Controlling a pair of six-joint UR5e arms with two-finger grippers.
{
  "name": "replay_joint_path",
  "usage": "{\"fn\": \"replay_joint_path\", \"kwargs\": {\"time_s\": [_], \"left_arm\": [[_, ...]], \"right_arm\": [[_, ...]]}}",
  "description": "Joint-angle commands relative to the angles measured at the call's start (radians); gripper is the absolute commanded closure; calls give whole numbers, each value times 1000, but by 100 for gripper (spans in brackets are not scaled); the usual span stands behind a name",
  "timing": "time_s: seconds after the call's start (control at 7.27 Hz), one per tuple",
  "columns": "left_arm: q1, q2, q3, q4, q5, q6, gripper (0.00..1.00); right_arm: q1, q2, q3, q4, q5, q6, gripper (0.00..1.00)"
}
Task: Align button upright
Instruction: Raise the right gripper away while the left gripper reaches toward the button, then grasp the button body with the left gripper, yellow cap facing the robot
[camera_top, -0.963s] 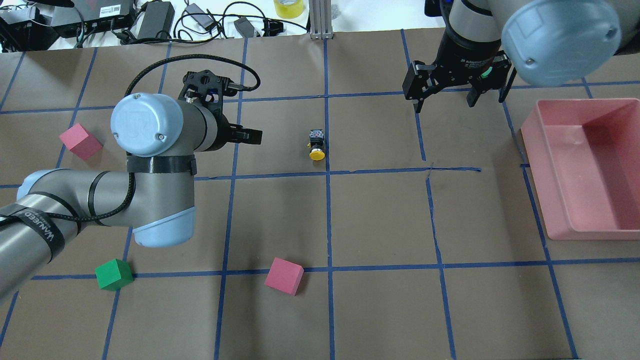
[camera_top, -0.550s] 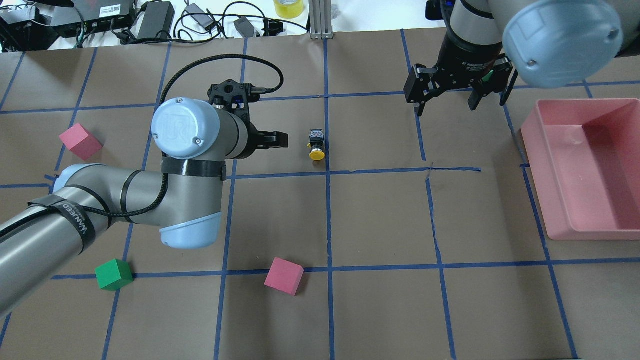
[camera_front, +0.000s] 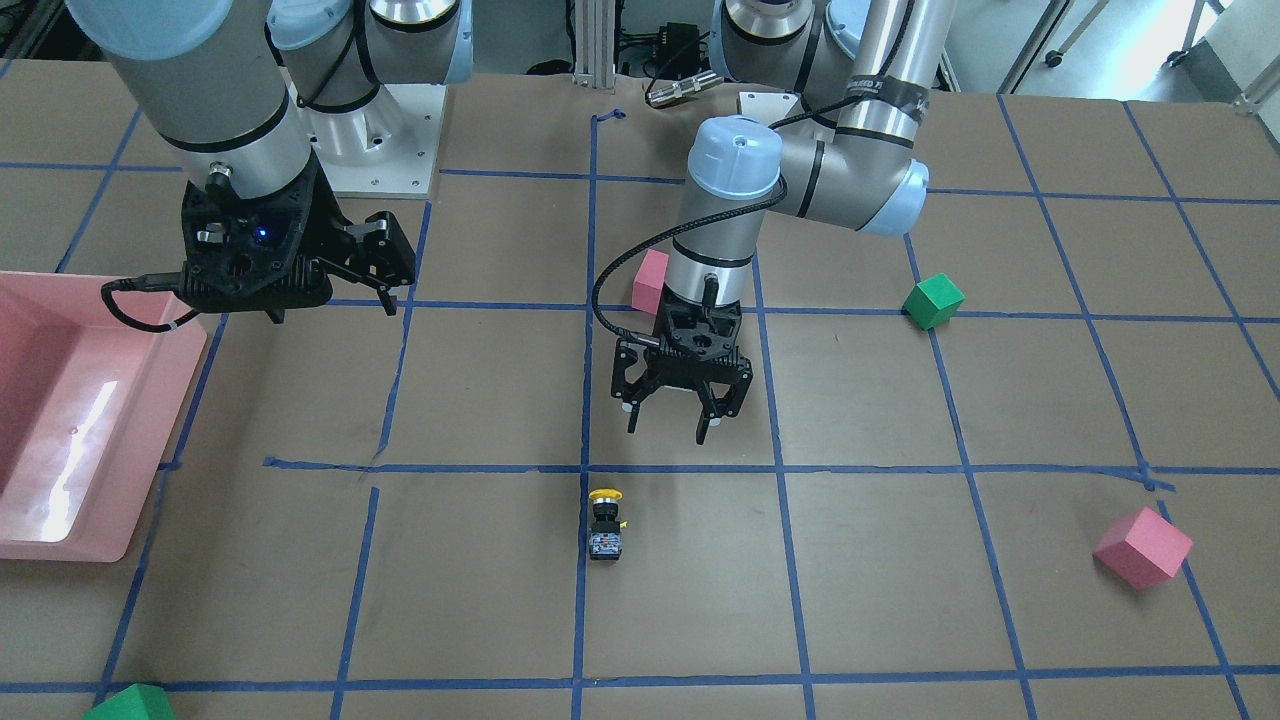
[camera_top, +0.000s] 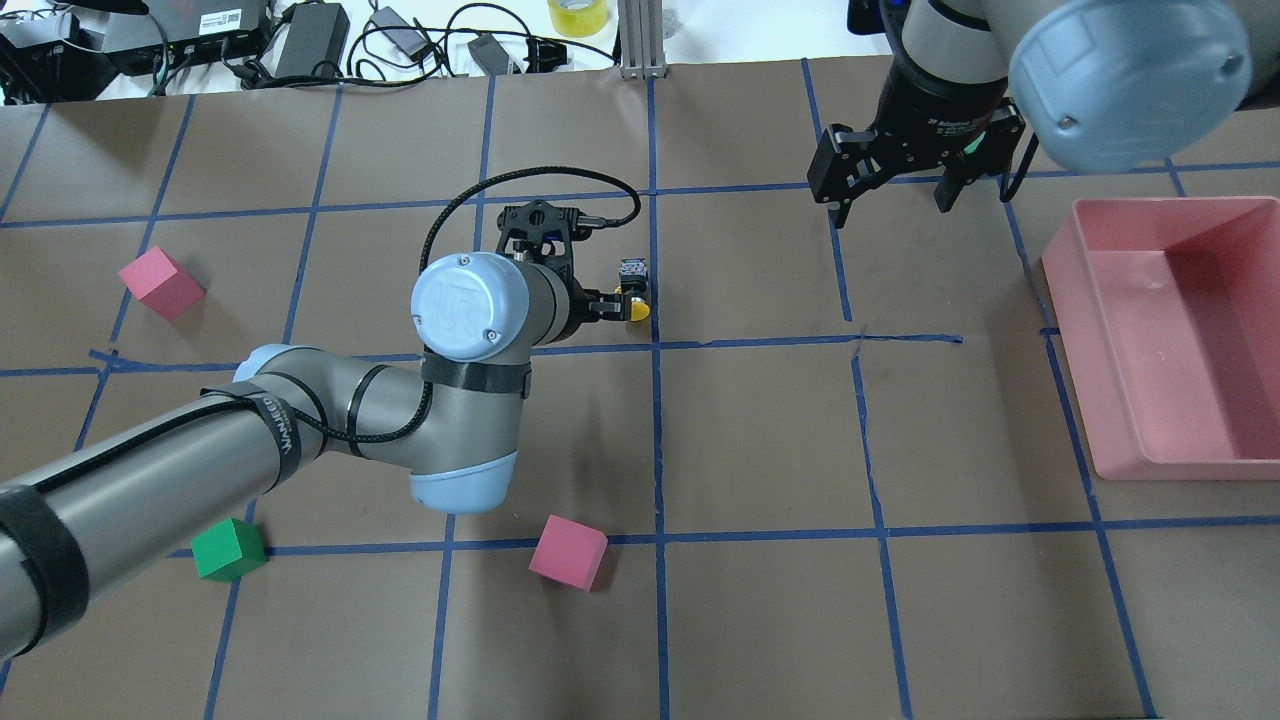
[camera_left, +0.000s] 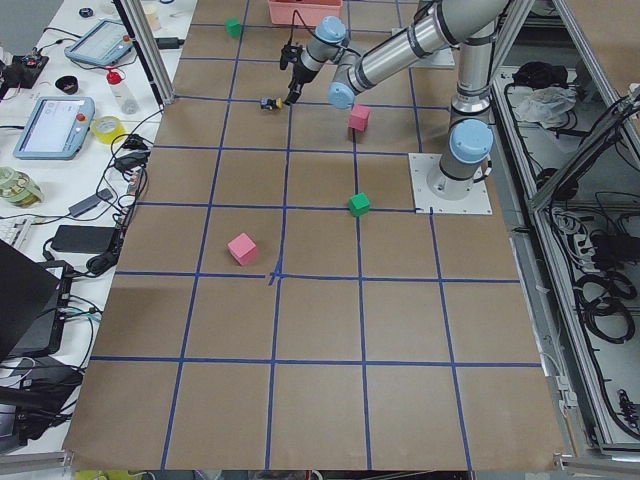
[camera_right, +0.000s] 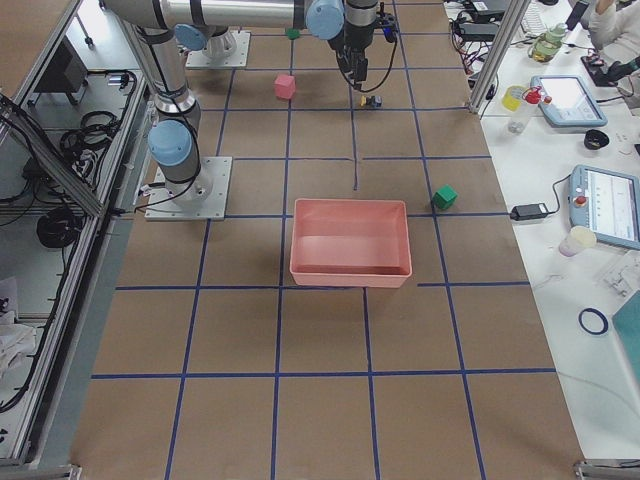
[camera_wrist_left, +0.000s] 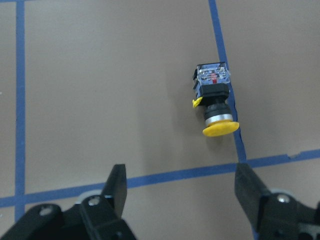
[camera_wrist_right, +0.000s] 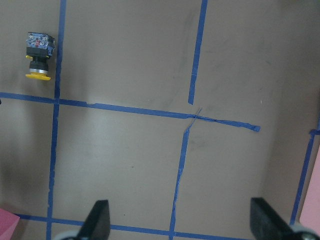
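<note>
The button (camera_top: 633, 290) lies on its side on the brown table next to a blue tape line, its yellow cap toward the robot's side. It also shows in the front view (camera_front: 605, 520), the left wrist view (camera_wrist_left: 215, 105) and the right wrist view (camera_wrist_right: 37, 55). My left gripper (camera_front: 667, 432) is open and empty, hovering just short of the button; its fingers (camera_wrist_left: 117, 185) frame the table below the cap. My right gripper (camera_top: 890, 205) is open and empty, far off to the right at the back.
A pink tray (camera_top: 1075, 350) stands at the right edge. Pink cubes (camera_top: 160, 283) (camera_top: 568, 552) and a green cube (camera_top: 228, 548) lie on the left half. Another green cube (camera_front: 130, 705) sits at the far table edge. Cables and power bricks (camera_top: 310, 40) lie beyond the table.
My left arm has swept to the right, bringing its open gripper from well left of the button to right beside it. The button and the right arm have stayed put.
</note>
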Motion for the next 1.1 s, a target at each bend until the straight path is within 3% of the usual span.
{"fn": "replay_joint_path", "kwargs": {"time_s": [0.0,0.28,0.41,0.55,0.96], "left_arm": [[-36,-127,4,242,33,-5,19],[-53,-219,9,419,70,-16,21],[-100,-245,26,420,158,-71,21],[-120,-258,47,417,185,-102,21],[-125,-295,54,420,185,-116,23]], "right_arm": [[-5,1,7,-2,-9,-52,0],[-5,1,9,-3,-2,-55,0],[-5,-1,9,-3,-2,-55,0],[-5,-1,9,-3,-2,-55,0],[-7,-1,10,-2,0,-46,0]]}}
